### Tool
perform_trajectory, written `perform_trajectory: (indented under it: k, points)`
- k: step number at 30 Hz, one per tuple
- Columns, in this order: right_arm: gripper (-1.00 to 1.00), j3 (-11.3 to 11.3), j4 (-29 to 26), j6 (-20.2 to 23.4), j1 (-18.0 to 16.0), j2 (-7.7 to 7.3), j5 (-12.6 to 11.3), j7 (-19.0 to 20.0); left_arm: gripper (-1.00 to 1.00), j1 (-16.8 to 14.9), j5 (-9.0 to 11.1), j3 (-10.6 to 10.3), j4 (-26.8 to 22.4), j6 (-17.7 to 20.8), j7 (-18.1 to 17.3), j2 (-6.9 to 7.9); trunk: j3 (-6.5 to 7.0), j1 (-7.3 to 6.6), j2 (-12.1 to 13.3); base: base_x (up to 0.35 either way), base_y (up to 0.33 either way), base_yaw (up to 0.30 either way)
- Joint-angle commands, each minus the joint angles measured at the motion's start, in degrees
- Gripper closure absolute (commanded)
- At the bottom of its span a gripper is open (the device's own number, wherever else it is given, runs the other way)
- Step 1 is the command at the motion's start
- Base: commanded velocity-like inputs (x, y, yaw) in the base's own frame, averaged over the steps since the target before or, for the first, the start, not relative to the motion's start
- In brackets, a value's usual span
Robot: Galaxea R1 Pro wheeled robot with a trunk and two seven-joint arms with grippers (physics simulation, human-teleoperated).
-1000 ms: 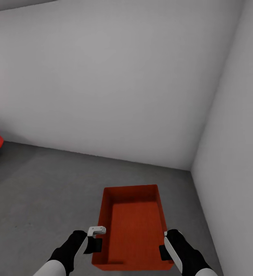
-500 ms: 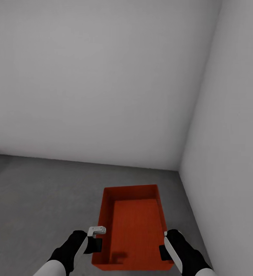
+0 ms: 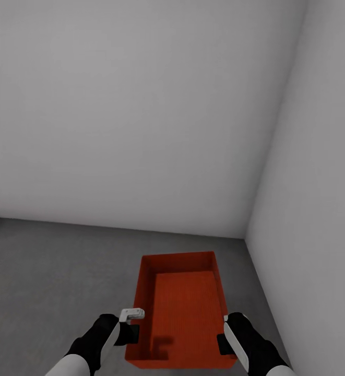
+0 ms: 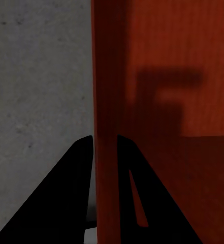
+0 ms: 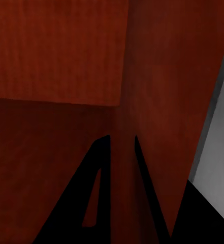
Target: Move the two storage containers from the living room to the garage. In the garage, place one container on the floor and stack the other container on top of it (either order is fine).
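Observation:
A red-orange storage container (image 3: 185, 308) with no lid hangs in front of me above the garage's dark grey concrete floor (image 3: 47, 271), long side pointing away. My left gripper (image 3: 133, 324) is shut on its left wall near the front; in the left wrist view the gripper (image 4: 105, 140) has a black finger on each side of that thin wall (image 4: 104, 101). My right gripper (image 3: 225, 334) is shut on the right wall; in the right wrist view the gripper (image 5: 121, 138) straddles the wall (image 5: 142, 76) the same way. The bin's inside is empty.
A plain pale grey back wall (image 3: 141, 130) meets a right-hand wall (image 3: 318, 209) in a corner (image 3: 246, 236) just beyond the container. Bare concrete stretches to the left and ahead of the bin.
The view has swung to the right: a red object at the left edge left the picture and the corner shifted leftward. Both grippers and the container hold the same pose relative to me.

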Motion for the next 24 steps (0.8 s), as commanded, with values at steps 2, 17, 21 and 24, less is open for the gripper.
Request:
perform_trajectory:
  k: [2,17,21,24]
  points:
    - [1.0,0.1,-0.1,-0.5,-0.1,0.85,-3.7,-0.2,1.0,0.0,0.8,-0.1,-0.1,0.4,-0.1,-0.11,-0.06,0.04,0.0,0.33,0.0,0.0]
    - [1.0,0.1,-0.1,-0.5,-0.1,0.85,-3.7,-0.2,1.0,0.0,0.8,-0.1,-0.1,0.4,-0.1,-0.11,-0.06,0.04,0.0,0.33,0.0,0.0]
    - [1.0,0.1,-0.1,-0.5,-0.1,0.85,-3.7,-0.2,1.0,0.0,0.8,-0.1,-0.1,0.4,-0.2,-0.11,-0.06,0.04,0.0,0.33,0.0,-0.101]
    - [1.0,0.1,-0.1,-0.5,-0.1,0.85,-3.7,-0.2,1.0,0.0,0.8,-0.1,0.0,0.4,-0.1,-0.11,-0.01,0.04,0.0,0.33,0.0,-0.208]
